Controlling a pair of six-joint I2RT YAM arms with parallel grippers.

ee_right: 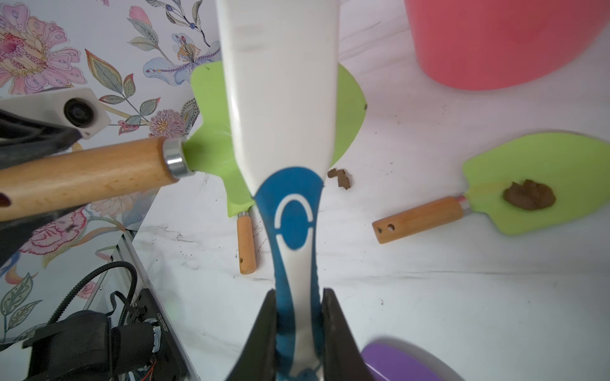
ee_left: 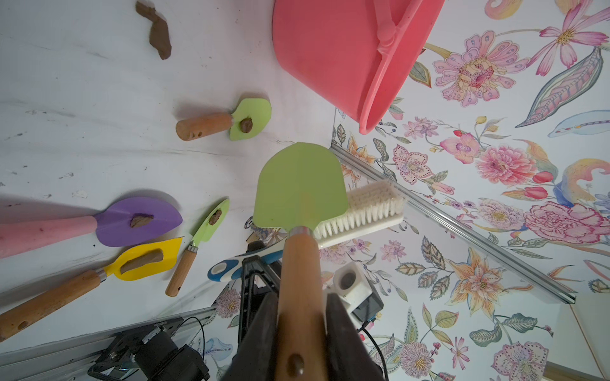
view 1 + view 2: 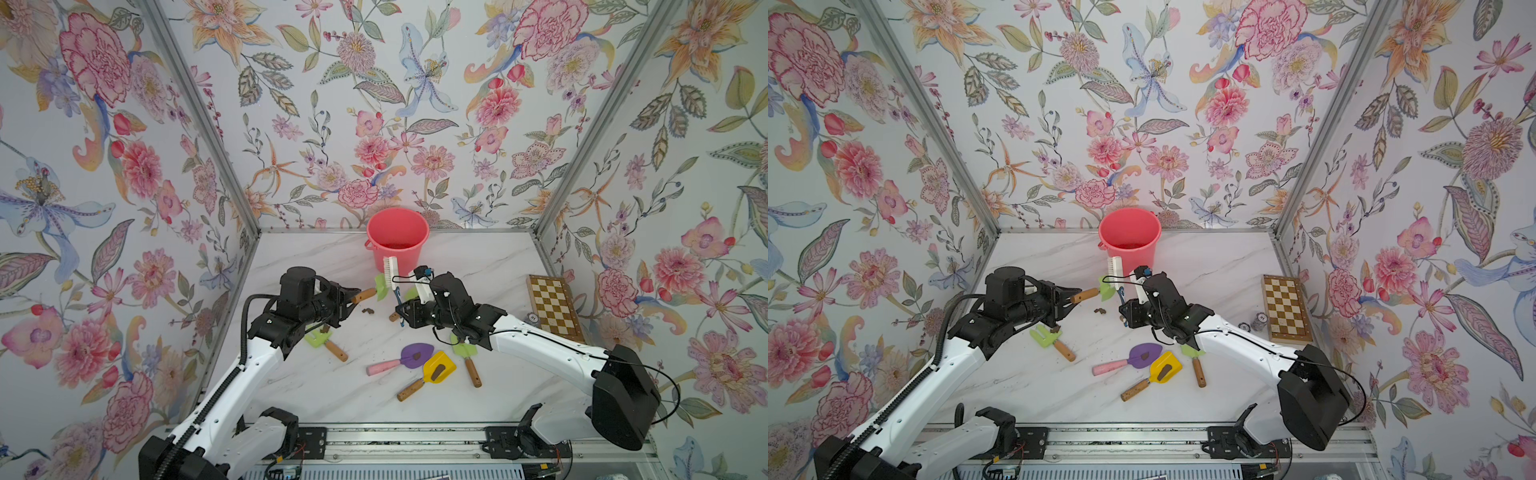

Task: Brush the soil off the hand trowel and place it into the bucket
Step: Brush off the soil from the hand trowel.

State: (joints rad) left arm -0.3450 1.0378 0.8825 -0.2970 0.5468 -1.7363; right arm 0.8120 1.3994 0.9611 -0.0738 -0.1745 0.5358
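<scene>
One trowel [image 3: 365, 295] held level, blade rightward

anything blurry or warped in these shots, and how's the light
In both top views, wide-angle warp splays the corner posts, and the light is even with faint shadows; in the left wrist view, the held green trowel goes soft near the lens and the purple trowel throws a soft shadow; in the right wrist view, the brush is blurred up close.
</scene>
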